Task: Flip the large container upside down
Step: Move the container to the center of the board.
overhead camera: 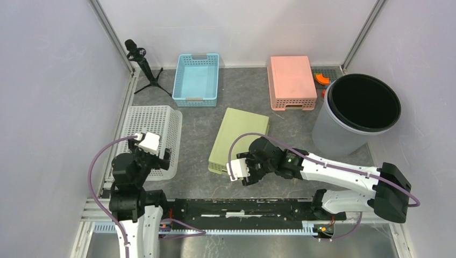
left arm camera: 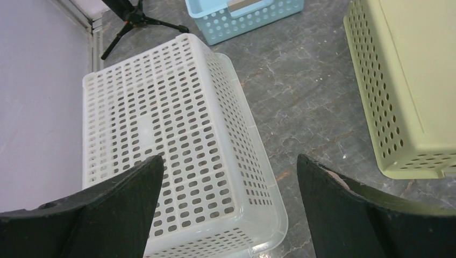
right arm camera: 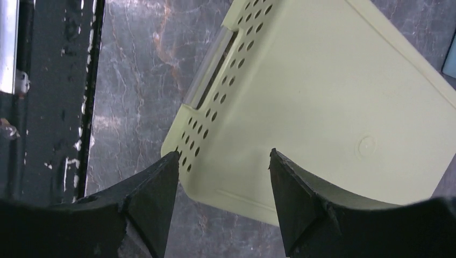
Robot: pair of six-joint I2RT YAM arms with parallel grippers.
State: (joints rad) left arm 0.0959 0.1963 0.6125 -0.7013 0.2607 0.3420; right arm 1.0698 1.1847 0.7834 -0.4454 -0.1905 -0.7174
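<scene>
Standing upright at the far right, the large container sat well away from the right gripper, spread open over a near corner of the green basket, and the left gripper, open above the white basket.

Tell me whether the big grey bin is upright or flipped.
Upright: the grey bin shows its open dark mouth facing up.

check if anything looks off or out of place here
Nothing spilled or broken. The white basket, green basket and pink basket lie bottom up, the green one skewed to the others; only the blue basket is open side up. The large grey container stands upright.
</scene>
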